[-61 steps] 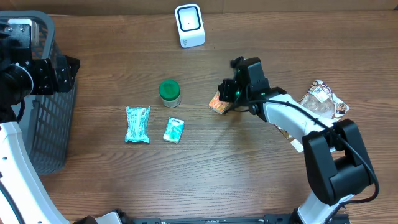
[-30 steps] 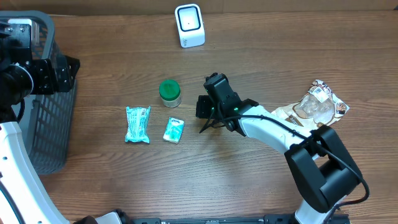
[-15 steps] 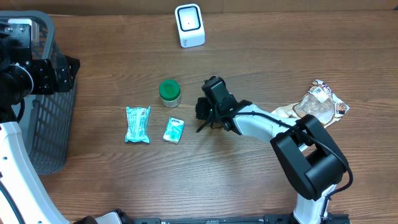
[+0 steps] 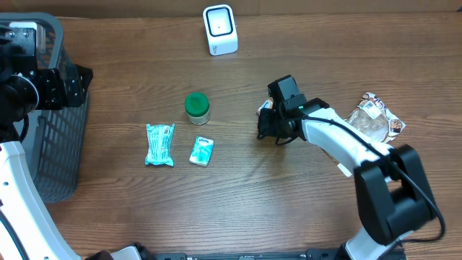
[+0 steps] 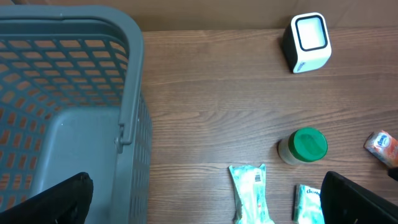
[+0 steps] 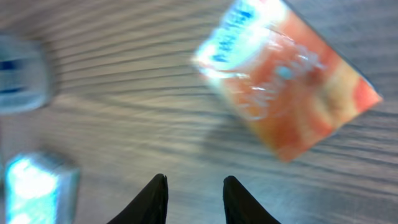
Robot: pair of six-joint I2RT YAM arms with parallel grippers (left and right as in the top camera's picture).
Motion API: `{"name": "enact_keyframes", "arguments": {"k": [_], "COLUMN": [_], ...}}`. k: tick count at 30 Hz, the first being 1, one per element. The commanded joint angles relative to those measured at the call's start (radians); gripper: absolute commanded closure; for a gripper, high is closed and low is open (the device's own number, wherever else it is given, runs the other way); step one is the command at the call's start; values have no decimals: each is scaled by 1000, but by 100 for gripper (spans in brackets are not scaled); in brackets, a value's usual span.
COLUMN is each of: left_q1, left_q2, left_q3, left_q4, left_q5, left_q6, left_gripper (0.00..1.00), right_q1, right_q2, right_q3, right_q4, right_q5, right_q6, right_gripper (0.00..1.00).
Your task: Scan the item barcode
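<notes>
right gripper (image 4: 268, 128) pulled back to the right, away from the jar (image 4: 196, 107), jaws now parted after being closed, orange packet (image 6: 292, 93) no longer held, released onto the table (image 4: 289, 202) just ahead of the jaws

the overhead view looks straight down on the whole table (image 4: 144, 217), basket (image 4: 50, 180) at left, scanner (image 4: 220, 29) at the far edge. the left wrist view hangs above the basket, facing the scanner and jar (image 5: 303, 144), all shared with the overhead. the right wrist view sits close over the tabletop, blurred, on an orange packet (image 6: 292, 93) that the left wrist view catches at its right edge.
</notes>
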Motion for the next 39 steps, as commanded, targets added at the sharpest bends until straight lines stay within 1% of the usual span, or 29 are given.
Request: {"name": "enact_keyframes", "arguments": {"k": [1, 4, 6, 7, 8, 9, 10, 13, 20, 28, 31, 32, 37, 39], "left_q1": [0, 0, 0, 0, 0, 0, 0, 0, 0, 0, 0, 0, 0, 0], "left_q2": [3, 3, 3, 3, 3, 3, 3, 3, 3, 3, 3, 3, 3, 3], "left_q3": [-3, -3, -3, -3, -3, -3, -3, -3, -3, -3, -3, -3, -3, -3], "left_q4": [1, 1, 1, 1, 1, 1, 1, 1, 1, 0, 1, 0, 1, 0], "left_q5": [17, 18, 17, 17, 17, 17, 17, 17, 17, 17, 17, 17, 17, 17], "left_q6": [19, 19, 19, 19, 19, 19, 19, 19, 19, 19, 19, 19, 19, 19], "left_gripper": [1, 1, 0, 0, 0, 1, 0, 0, 0, 0, 1, 0, 0, 0], "right_q1": [-2, -15, -37, -53, -69, -86, -104, -161, -289, -303, -303, -303, -303, -303], "right_q2": [-98, -129, -131, -125, -115, -102, -86, -26, 81, 183, 225, 235, 261, 263], "right_q3": [72, 91, 94, 94, 94, 94, 94, 94, 94, 93, 93, 93, 93, 93], "right_q4": [-27, -34, -32, -29, -23, -15, -7, 7, 22, 32, 38, 38, 33, 30], "right_q5": [-61, -37, 33, 60, 63, 49, 28, -47, -270, -345, -349, -349, -372, -372], "right_q6": [-151, -273, -296, -310, -332, -357, -383, -431, -434, -425, -394, -384, -354, -331], "right_gripper": [68, 65, 62, 60, 54, 48, 46, 44, 44, 45, 46, 50, 58, 65]}}
